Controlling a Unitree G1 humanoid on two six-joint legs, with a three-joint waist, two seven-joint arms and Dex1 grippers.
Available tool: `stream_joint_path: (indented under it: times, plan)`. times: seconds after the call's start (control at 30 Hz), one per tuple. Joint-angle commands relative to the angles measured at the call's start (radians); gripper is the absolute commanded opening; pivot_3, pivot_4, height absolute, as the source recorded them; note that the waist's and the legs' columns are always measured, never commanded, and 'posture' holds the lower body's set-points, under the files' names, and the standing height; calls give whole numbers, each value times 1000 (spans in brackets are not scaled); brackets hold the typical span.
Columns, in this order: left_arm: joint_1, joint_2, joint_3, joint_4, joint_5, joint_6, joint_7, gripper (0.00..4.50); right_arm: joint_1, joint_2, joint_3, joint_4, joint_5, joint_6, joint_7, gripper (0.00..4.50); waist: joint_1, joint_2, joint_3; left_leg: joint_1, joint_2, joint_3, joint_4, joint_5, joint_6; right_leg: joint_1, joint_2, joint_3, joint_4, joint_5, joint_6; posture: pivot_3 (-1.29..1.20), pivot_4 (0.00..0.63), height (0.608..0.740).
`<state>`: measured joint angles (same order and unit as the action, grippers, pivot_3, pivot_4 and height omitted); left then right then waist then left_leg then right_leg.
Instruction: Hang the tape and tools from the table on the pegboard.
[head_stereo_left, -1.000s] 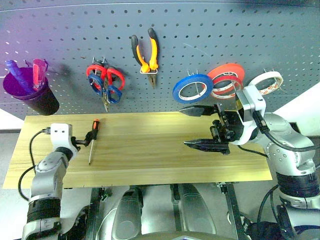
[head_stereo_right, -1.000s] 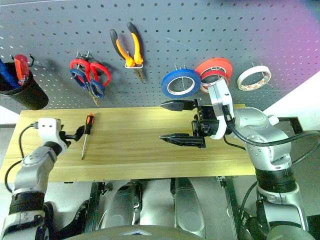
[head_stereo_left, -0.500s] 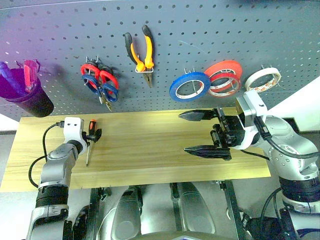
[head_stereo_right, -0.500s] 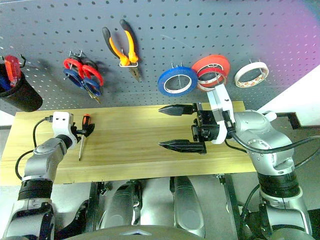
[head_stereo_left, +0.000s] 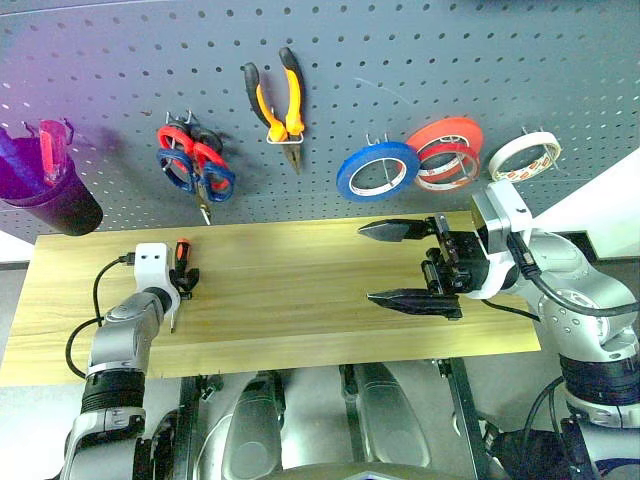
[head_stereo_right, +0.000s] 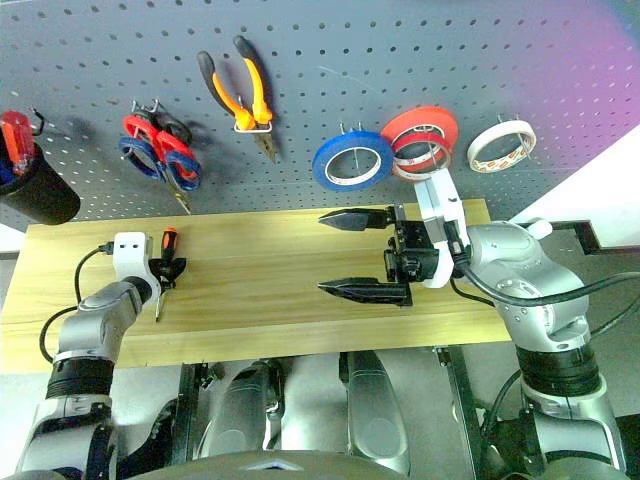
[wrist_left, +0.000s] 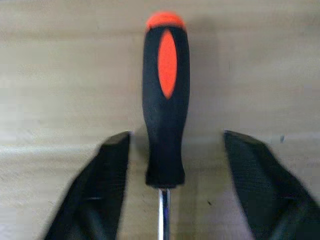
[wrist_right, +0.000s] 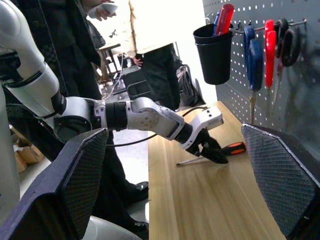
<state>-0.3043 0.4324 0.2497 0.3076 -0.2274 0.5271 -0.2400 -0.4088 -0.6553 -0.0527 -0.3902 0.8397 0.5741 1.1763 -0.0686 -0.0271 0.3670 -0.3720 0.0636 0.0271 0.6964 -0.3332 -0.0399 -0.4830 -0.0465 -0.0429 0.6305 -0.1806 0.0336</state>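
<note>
Dark grey pegboard (head_stereo_left: 400, 60) across the back, light wood table (head_stereo_left: 300, 300) in front of it. Most of the stuff is hung already: orange-and-black pliers (head_stereo_left: 275, 105) on a hook, blue-black handled scissors (head_stereo_left: 195, 178) next to a red-handled pair (head_stereo_left: 178, 140), and the whitish tape ring (head_stereo_left: 525, 157) far over on the right, past a blue roll (head_stereo_left: 377, 170) and the red-orange rolls (head_stereo_left: 445, 152). A black cup (head_stereo_left: 45, 195) with a few things in it hangs at the left end.

What's left on the table is the little screwdriver (head_stereo_left: 178, 280), lying flat near the left end, orange-tipped handle toward the board. The left gripper (wrist_left: 170, 185) sits right at it, one finger either side of the handle's lower end, with gaps on both sides in the left wrist view, so not clamped. The right gripper (head_stereo_left: 395, 265) hangs above the table's right half, fingers spread wide, holding nothing. A person (wrist_right: 150, 45) stands off beyond the table's left end.
</note>
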Motion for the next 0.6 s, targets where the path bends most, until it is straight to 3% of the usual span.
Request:
stream_joint_path:
  times: [0.03, 0.13, 0.3, 0.47, 0.6]
  plan:
    - [-14, -1, 21, 17, 1, 24, 23, 1653, -2, -18, -25, -45, 23, 0, -4, 4500, -1, 0, 0, 0, 0, 0, 0, 0, 0, 0, 0, 0, 0, 0, 0, -177, 384, 733]
    - [-24, 3, 20, 49, -2, 25, 15, 601, -4, -18, -25, -47, 24, 0, -14, 4500, -1, 0, 0, 0, 0, 0, 0, 0, 0, 0, 0, 0, 0, 0, 0, -179, 379, 733]
    - [-13, 2, 15, 39, -1, 23, 5, 573, -4, -20, -22, -42, 19, -7, -14, 4500, -1, 0, 0, 1, 0, 0, 0, 0, 0, 0, 0, 0, 0, 0, 0, -179, 372, 733]
    - [75, -33, 44, -116, -33, 14, 12, 573, -3, -23, -21, -34, 13, -15, -5, 4500, -2, 0, 0, -1, 0, 1, -1, 0, 0, -1, 0, 0, 0, 0, 0, -169, 367, 733]
    - [245, -46, 18, -332, 14, -136, -4, 573, -5, -26, -17, -14, 3, -30, 15, 4500, -3, 0, 0, -2, 0, 2, -3, 0, 0, -4, -1, 1, -1, 0, 0, -152, 367, 733]
